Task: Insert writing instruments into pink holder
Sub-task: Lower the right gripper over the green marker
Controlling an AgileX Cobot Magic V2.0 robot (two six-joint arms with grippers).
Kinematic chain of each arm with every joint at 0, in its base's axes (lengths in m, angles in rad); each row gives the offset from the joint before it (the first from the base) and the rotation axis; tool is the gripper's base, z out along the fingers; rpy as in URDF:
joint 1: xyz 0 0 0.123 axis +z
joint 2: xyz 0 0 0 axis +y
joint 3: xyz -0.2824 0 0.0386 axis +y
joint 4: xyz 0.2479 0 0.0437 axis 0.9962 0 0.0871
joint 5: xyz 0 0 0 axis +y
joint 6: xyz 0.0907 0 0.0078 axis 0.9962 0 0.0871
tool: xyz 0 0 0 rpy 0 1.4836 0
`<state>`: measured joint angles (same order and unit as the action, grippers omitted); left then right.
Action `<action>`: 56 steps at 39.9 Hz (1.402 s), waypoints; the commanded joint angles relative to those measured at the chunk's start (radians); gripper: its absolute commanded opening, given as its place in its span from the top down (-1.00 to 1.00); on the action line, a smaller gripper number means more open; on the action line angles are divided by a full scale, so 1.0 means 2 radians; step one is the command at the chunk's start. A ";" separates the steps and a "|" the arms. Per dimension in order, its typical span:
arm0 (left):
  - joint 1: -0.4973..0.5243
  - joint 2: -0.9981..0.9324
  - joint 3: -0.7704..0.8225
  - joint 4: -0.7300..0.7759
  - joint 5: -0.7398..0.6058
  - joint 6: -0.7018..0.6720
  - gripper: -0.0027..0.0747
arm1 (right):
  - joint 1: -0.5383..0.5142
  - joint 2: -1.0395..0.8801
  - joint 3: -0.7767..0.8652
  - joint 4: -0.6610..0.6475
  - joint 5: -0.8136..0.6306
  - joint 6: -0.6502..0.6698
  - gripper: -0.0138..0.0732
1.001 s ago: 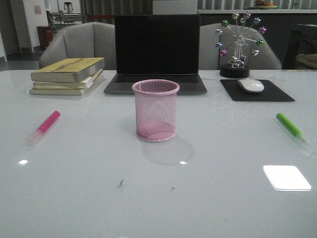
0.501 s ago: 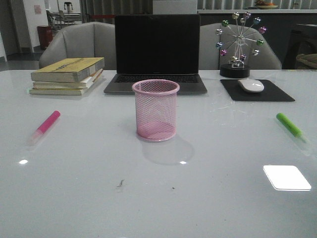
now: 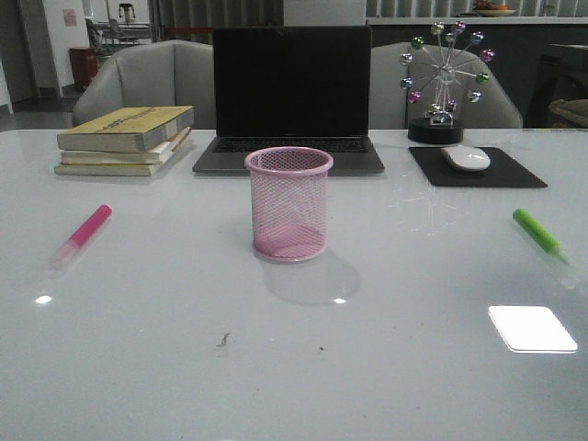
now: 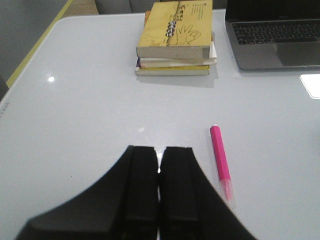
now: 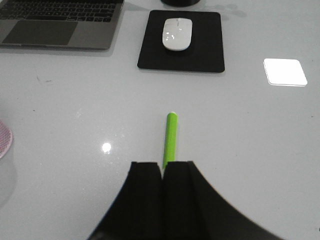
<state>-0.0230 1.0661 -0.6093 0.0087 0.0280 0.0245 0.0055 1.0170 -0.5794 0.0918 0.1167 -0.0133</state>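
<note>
Highlighters lie flat on the white table (image 3: 184, 367), either side of the upright pink holder (image 3: 288, 204). Pink highlighter (image 4: 220, 162) sits just beside the left gripper (image 4: 159, 170), green highlighter (image 5: 170, 138) directly ahead of the right gripper (image 5: 162, 171); both grippers' fingers are nearly closed, holding nothing.

Pink mesh holder (image 3: 288, 204); pink marker (image 3: 83, 233); green marker (image 3: 542, 234).
</note>
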 commanded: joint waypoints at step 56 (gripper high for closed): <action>0.000 0.003 -0.019 -0.021 -0.061 -0.001 -0.20 | 0.000 0.403 -0.449 -0.025 0.317 -0.002 -0.37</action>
<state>-0.0230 1.0864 -0.6116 -0.0250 -0.0089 0.0245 0.0055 1.8364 -1.4135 0.0601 0.7701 -0.0133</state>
